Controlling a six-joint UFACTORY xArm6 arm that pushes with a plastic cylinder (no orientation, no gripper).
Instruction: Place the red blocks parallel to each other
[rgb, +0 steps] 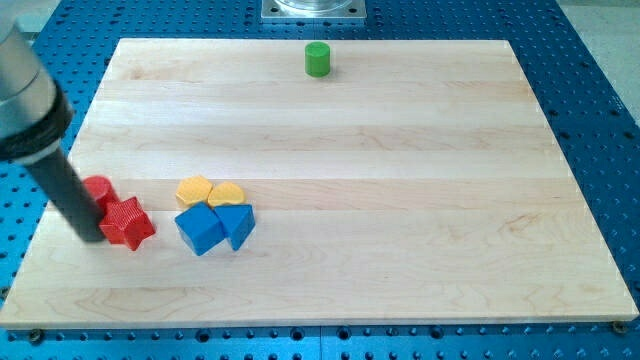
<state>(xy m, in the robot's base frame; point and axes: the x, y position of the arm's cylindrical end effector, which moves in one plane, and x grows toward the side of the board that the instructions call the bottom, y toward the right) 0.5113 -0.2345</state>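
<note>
A red star block (130, 223) lies near the view's left edge of the wooden board (400, 150). A second red block (98, 190), round as far as it shows, touches it on the upper left and is partly hidden by my rod. My tip (90, 236) rests on the board just left of the red star, touching or nearly touching it, below the round red block. The thick dark rod rises from there to the view's top left corner.
Two yellow blocks (194, 190) (227, 194) sit side by side right of the red ones, with a blue cube (200, 229) and a blue wedge-like block (238, 223) just below them. A green cylinder (318, 59) stands near the board's top edge.
</note>
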